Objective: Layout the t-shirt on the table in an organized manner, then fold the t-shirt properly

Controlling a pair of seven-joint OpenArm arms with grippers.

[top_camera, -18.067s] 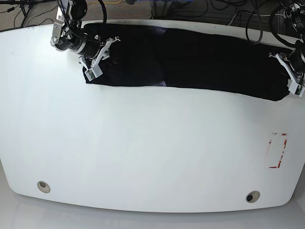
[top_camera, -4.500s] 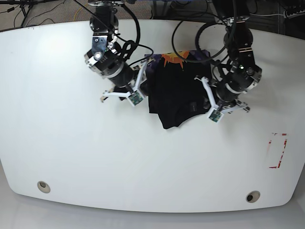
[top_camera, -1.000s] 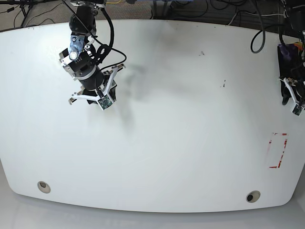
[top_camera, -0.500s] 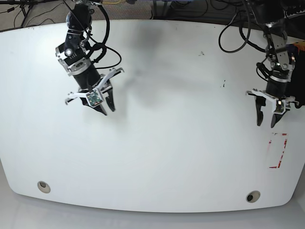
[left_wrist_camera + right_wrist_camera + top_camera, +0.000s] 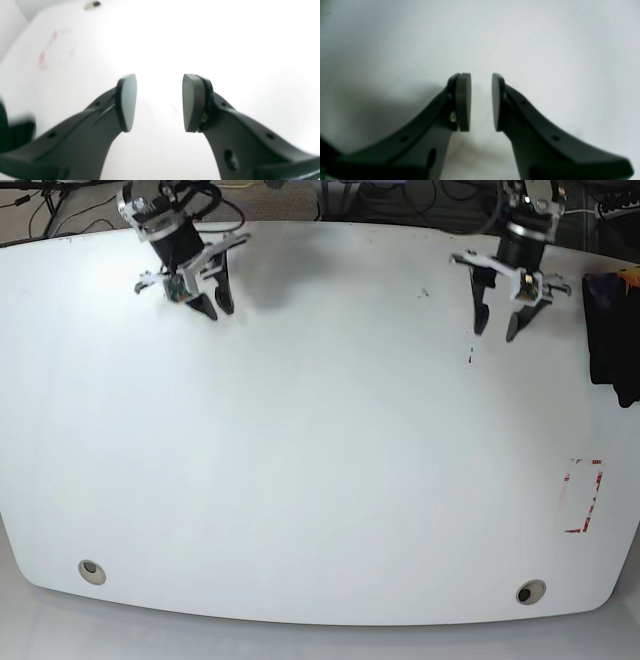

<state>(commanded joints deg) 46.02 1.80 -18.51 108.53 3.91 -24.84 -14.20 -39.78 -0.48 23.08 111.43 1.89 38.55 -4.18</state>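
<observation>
wide white tabletop (image 5: 320, 480) fills the base view, curved edges all round, bare and bright across the middle. 2 round grommet holes sit along the near edge, one at near left (image 5: 91, 570), one at near right (image 5: 530, 592). red tape marks (image 5: 583, 495) outline a small box on the right side, and a few tiny dark specks dot the surface near the far right. beyond the far edge, a dark floor with a tangle of black cables (image 5: 420, 200).

the t-shirt (image 5: 612, 330) is a folded black bundle at the far right edge of the tabletop, a bit of orange showing at its top, well apart from both arms.

right gripper (image 5: 216, 302) hangs over the far left of the tabletop, fingers (image 5: 463, 102) a narrow gap apart, nothing between them. left gripper (image 5: 499, 326) hovers at the far right, left of the shirt, fingers (image 5: 126, 102) spread wider, holding nothing; its wrist view shows glaring white surface and faint red marks (image 5: 46, 52).
</observation>
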